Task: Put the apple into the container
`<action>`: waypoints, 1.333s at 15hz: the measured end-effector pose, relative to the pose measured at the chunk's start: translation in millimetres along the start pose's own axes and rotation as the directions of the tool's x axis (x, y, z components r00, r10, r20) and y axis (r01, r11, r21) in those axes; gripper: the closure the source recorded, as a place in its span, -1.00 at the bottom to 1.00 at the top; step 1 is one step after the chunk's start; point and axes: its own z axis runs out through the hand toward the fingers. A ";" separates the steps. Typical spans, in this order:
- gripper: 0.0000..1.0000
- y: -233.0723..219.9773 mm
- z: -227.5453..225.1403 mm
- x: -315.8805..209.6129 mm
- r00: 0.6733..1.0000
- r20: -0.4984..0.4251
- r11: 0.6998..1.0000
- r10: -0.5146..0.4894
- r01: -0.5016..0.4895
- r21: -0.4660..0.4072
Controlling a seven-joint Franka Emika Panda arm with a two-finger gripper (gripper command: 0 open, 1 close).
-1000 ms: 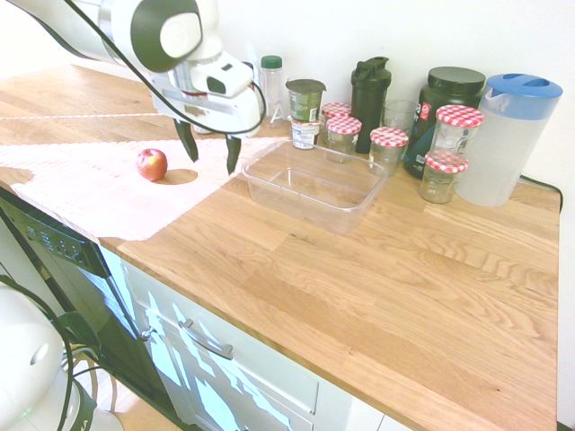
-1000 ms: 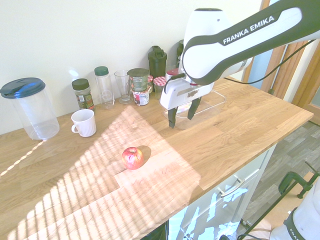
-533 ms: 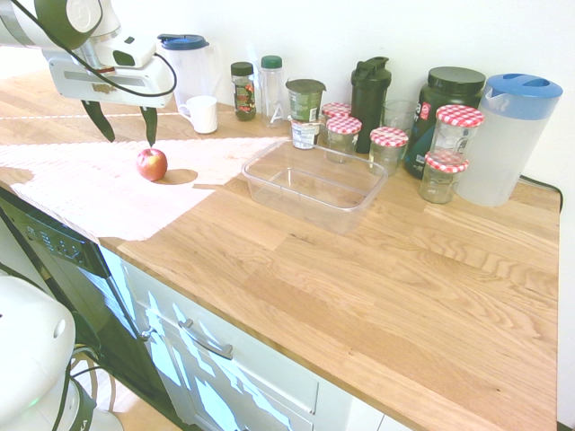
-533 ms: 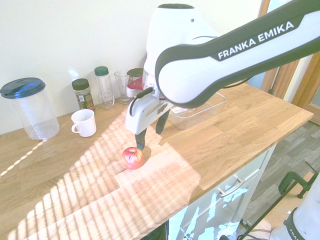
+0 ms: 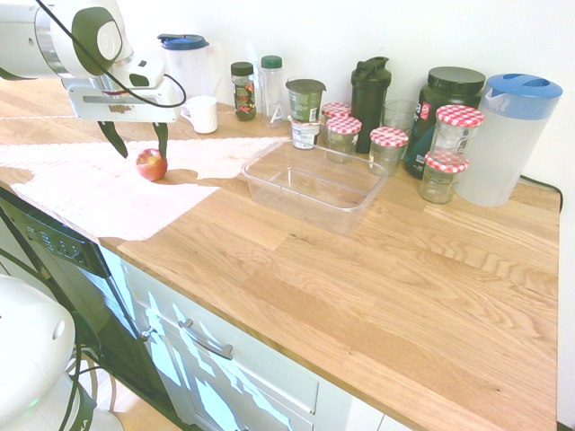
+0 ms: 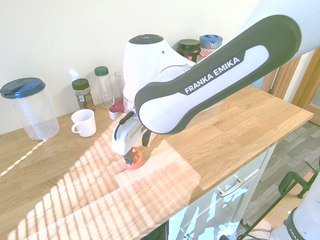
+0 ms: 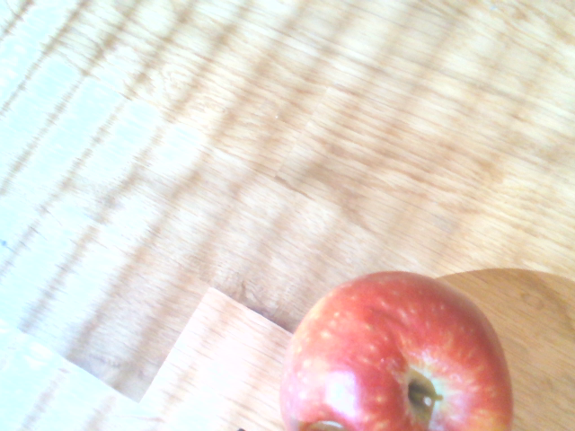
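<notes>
Gripper over apple, pre-grasp; container empty.

Counter (image 5: 377,269) carried everything. Container (image 5: 314,184) stood open-topped mid-counter, in front of the jars (image 5: 389,148), with nothing inside, so the drop looked unobstructed. Gripper (image 5: 137,146) hung with its fingers spread, one on either side of the apple (image 5: 152,164) and pointing down, probably so that they could straddle the fruit before closing; no contact visible. Apple sat on the counter in the sunlit patch, well apart from the container, stem end up in the wrist view. Judged: grasp not yet made.
</notes>
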 end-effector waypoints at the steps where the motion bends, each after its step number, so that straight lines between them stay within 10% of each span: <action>1: -1.00 -3.2 5.4 2.6 1.000 -0.002 1.000 -0.001 0.001 -0.001; 3: -1.00 -11.7 17.0 10.6 1.000 -0.007 1.000 -0.002 0.002 -0.009; 4: 1.00 -15.5 23.9 14.8 1.000 -0.006 1.000 -0.002 0.002 -0.014; 20: 1.00 -8.9 31.7 18.0 0.999 0.023 0.999 0.041 -0.040 -0.034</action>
